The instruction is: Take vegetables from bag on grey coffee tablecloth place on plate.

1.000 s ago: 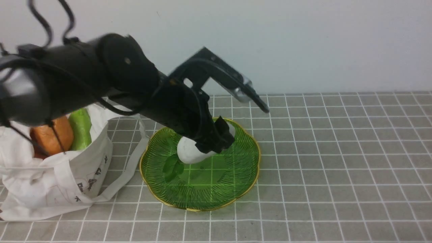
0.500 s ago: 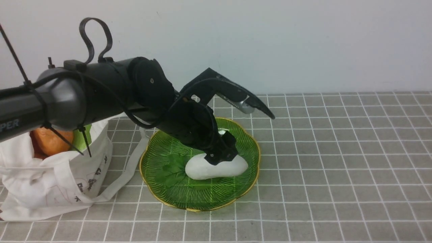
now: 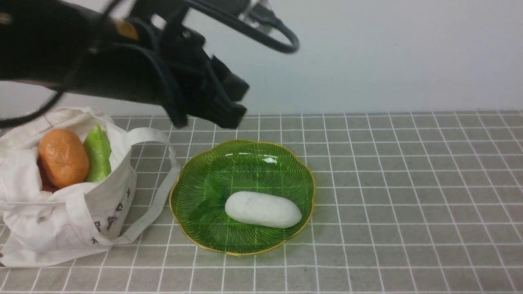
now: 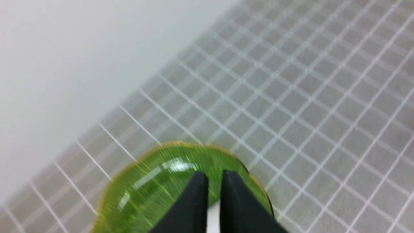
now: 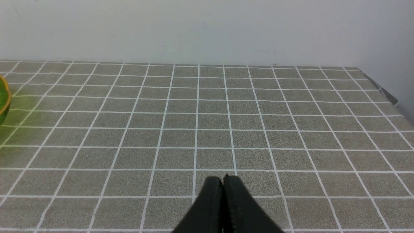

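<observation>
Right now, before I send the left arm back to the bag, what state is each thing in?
White vegetable: lying on its side in the plate.
Plate: flat on the tablecloth, holding one vegetable.
Bag: open, slumped.
Orange-brown vegetable: in the bag.
Light-green vegetable: in the bag.
Left gripper: nearly shut, empty.
Right gripper: shut, empty.

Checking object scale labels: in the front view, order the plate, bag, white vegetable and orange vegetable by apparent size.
1. plate and bag: similar, bag cropped, so unranked
2. white vegetable
3. orange vegetable, partly hidden in the bag
</observation>
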Robot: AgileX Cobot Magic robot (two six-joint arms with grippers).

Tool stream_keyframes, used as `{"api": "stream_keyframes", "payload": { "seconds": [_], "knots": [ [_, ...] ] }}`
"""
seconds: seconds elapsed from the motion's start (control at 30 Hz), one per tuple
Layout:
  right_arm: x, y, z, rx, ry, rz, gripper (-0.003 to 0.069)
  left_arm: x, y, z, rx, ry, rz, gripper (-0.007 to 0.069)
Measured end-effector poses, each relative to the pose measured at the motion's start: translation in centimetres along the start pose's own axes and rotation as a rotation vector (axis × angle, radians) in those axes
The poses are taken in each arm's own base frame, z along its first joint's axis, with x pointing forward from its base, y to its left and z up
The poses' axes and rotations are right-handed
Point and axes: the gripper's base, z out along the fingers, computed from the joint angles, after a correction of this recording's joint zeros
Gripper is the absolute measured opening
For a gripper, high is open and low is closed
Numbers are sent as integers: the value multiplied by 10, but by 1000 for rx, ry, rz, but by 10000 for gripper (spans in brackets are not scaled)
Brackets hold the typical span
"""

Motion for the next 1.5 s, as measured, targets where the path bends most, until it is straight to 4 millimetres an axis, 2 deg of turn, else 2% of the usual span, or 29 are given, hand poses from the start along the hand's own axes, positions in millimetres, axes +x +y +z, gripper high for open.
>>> {"api": "stream_keyframes", "payload": {
  "seconds": [0.1,0.2,0.23,0.27,0.33,0.43,0.5,0.53,0.57,0.6,0.7,0.87,1.07,1.23,1.5],
  "knots": [
    [0,0,0,0,0,0,-13,-9,-7,-48,-32,-99,-12,-3],
    [0,0,0,0,0,0,-13,-5,-15,-90,-67,-151,-24,-5],
    [0,0,0,0,0,0,-13,-1,-17,-102,-80,-165,-32,-5],
    [0,0,0,0,0,0,-13,0,-17,-105,-86,-166,-30,-5],
    [0,0,0,0,0,0,-13,16,-23,-129,-118,-187,-64,-5],
    [0,0,0,0,0,0,-13,46,-29,-149,-160,-204,-125,-5],
    [0,0,0,0,0,0,-13,71,-32,-155,-182,-197,-177,-5],
    [0,0,0,0,0,0,-13,74,-33,-158,-184,-205,-189,-5],
    [0,0,0,0,0,0,-13,91,-35,-159,-195,-199,-229,-5],
    [0,0,0,0,0,0,-13,95,-36,-157,-198,-190,-235,-5],
    [0,0,0,0,0,0,-13,136,-42,-155,-207,-194,-336,-5],
    [0,0,0,0,0,0,-13,159,-46,-153,-202,-245,-387,-5],
    [0,0,0,0,0,0,-13,173,-47,-146,-202,-216,-398,-5],
    [0,0,0,0,0,0,-13,174,-47,-145,-208,-208,-382,-5],
    [0,0,0,0,0,0,-13,176,-42,-147,-277,-205,-240,-5]
  ]
}}
